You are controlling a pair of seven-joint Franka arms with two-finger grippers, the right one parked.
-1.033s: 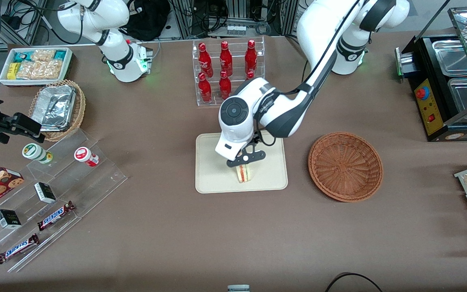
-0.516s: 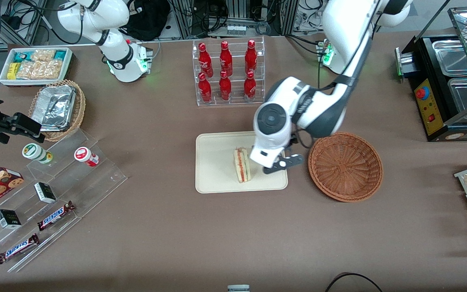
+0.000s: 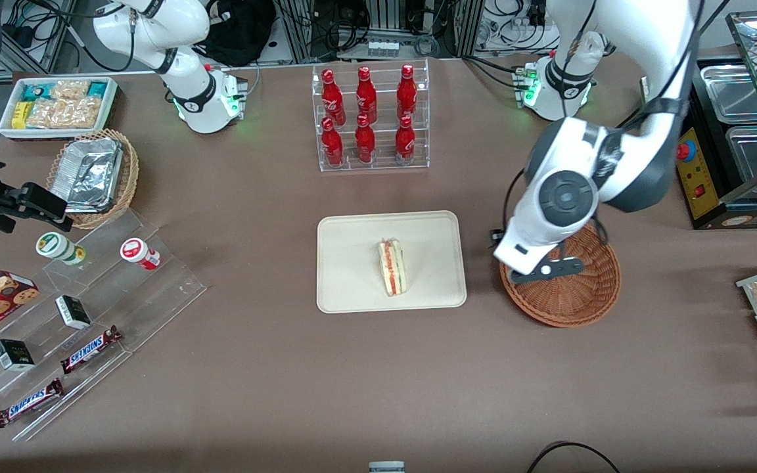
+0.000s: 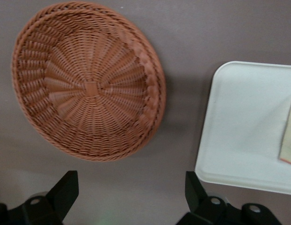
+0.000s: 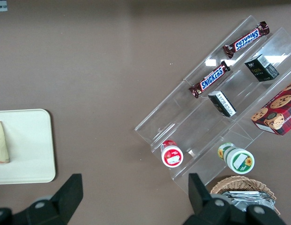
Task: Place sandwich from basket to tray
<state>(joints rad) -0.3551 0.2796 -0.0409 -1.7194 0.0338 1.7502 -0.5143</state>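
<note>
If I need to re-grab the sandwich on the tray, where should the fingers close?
Come from above and close on the sandwich's two flat bread faces. It stands on the tray, filling edge up. The gripper, open, hangs over the empty basket.

One sandwich (image 3: 392,267), six red bottles (image 3: 365,113)

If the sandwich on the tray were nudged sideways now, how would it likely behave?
The sandwich stands on a narrow edge on the tray, so it would probably topple. Its layers look soft and squashable. The open gripper is above the basket.
</note>
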